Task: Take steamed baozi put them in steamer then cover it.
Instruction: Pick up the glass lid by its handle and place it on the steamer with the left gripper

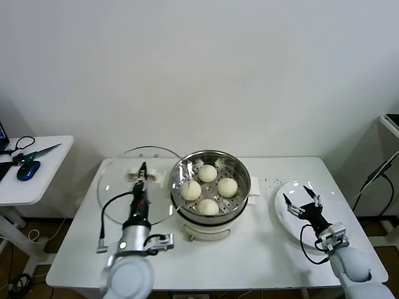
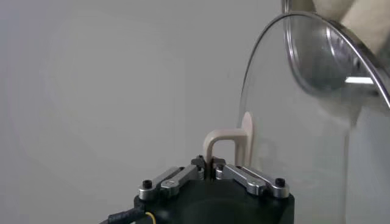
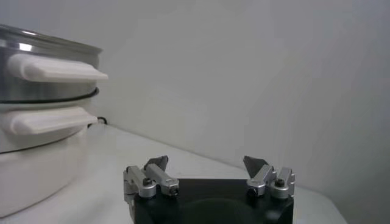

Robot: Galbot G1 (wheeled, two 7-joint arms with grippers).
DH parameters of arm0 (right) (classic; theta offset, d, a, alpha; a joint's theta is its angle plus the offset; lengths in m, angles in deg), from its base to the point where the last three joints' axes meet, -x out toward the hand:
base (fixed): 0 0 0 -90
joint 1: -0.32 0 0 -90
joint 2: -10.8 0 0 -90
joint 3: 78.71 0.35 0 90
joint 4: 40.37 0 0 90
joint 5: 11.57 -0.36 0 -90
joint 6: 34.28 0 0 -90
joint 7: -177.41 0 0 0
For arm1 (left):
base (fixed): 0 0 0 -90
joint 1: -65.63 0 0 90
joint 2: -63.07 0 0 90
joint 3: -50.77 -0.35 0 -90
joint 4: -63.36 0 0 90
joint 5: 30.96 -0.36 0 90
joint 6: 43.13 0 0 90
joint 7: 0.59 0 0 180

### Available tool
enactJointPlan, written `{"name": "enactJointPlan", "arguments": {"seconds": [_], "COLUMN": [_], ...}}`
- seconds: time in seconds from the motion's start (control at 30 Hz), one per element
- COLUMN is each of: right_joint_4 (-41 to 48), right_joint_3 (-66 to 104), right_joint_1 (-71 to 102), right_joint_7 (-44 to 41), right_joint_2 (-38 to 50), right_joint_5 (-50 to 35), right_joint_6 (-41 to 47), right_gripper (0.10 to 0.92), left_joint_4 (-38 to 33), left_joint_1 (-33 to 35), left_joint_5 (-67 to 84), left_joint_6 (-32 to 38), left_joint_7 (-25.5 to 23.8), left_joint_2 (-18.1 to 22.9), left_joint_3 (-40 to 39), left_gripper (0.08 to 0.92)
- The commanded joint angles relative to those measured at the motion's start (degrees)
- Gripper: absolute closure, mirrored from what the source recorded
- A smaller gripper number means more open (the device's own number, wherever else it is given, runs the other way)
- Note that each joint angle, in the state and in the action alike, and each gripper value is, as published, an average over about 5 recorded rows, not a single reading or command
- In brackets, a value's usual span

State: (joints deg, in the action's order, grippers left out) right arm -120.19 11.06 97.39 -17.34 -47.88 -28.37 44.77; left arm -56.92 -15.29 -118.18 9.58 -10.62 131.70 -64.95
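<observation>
Four cream-white baozi (image 1: 207, 173) lie in the shiny steel steamer (image 1: 187, 167), which sits in a white cooker base at the table's middle. The clear glass cover (image 1: 115, 180) is just left of the steamer. My left gripper (image 1: 143, 172) is shut on the cover's white bar handle (image 2: 220, 142); in the left wrist view the cover (image 2: 292, 140) stands tilted up on edge. My right gripper (image 1: 302, 200) is open and empty over the white plate (image 1: 330, 199) at the right. In the right wrist view its jaws (image 3: 206, 164) stand wide apart, with the steamer (image 3: 36, 67) to one side.
A side table (image 1: 43, 162) at the far left holds scissors and a blue object. The white wall stands behind the table. Cables hang at the far right.
</observation>
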Motion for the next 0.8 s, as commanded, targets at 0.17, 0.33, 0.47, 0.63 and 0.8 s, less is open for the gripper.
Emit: {"name": "enactJointPlan", "arguments": {"seconds": [0.17, 0.33, 0.47, 0.63, 0.8], "right_joint_4": [1.77, 2.14, 2.23, 2.39, 2.35], "right_joint_3": [1.5, 1.89, 2.14, 2.41, 2.57], "right_joint_1": [0.03, 0.16, 0.24, 0.4, 0.56], "right_joint_7": [-0.51, -0.72, -0.85, -1.02, -1.18], "right_joint_2": [0.41, 0.27, 0.17, 0.02, -0.27], "right_joint_5": [0.5, 0.64, 0.7, 0.86, 1.22], "right_joint_6": [-0.74, -1.02, -1.16, -1.35, -1.35], "right_gripper": [0.203, 0.203, 0.203, 0.203, 0.203], "left_joint_4": [12.97, 16.4, 18.4, 19.83, 21.51], "left_joint_1": [-17.43, -17.34, -17.18, -17.05, -17.12], "left_joint_5": [-7.07, -7.08, -6.69, -6.96, -8.13], "left_joint_6": [-7.7, -7.7, -7.7, -7.7, -7.7], "left_joint_7": [-10.38, -8.44, -6.5, -6.24, -7.19], "left_joint_2": [14.61, 18.42, 20.28, 21.23, 21.56], "left_joint_3": [-16.49, -17.41, -17.58, -17.47, -17.07], "left_gripper": [0.858, 0.858, 0.858, 0.858, 0.858]}}
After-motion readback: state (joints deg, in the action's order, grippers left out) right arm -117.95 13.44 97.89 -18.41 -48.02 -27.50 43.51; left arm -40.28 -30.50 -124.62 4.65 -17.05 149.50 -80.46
